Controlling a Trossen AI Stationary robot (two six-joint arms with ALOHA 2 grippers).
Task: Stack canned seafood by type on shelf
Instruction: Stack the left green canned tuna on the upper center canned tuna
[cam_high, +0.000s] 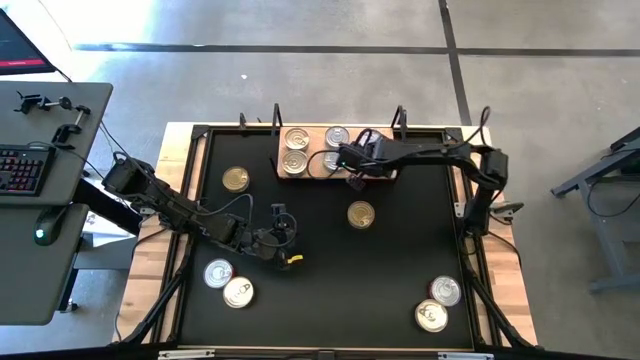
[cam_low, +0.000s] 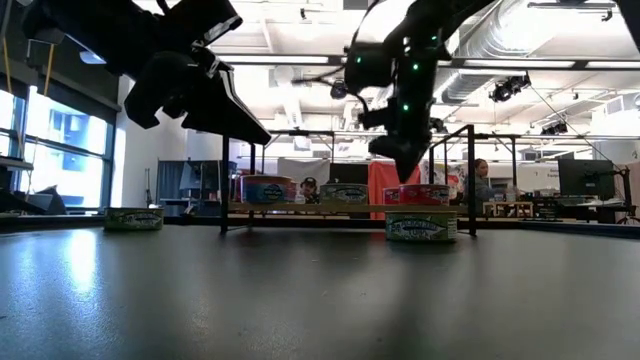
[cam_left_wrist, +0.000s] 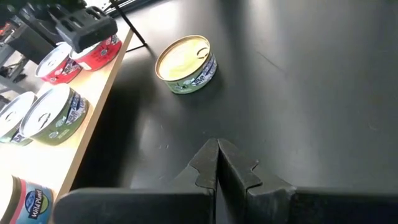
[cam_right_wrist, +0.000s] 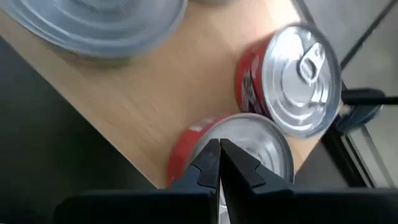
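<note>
Over shelf (cam_high: 305, 172), right gripper (cam_right_wrist: 219, 163) closed, empty, above red tins (cam_right_wrist: 292, 81). Left gripper (cam_left_wrist: 217, 163) closed, empty, mid-mat. Gold tin (cam_high: 361, 214) loose just beside shelf. Best to lift clear before swinging, avoid nudging placed tins.

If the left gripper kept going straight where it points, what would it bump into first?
Probably the gold-lidded tin on the black mat. The left gripper, shut, aims close to it, slightly to one side, so it might only clip it.
</note>
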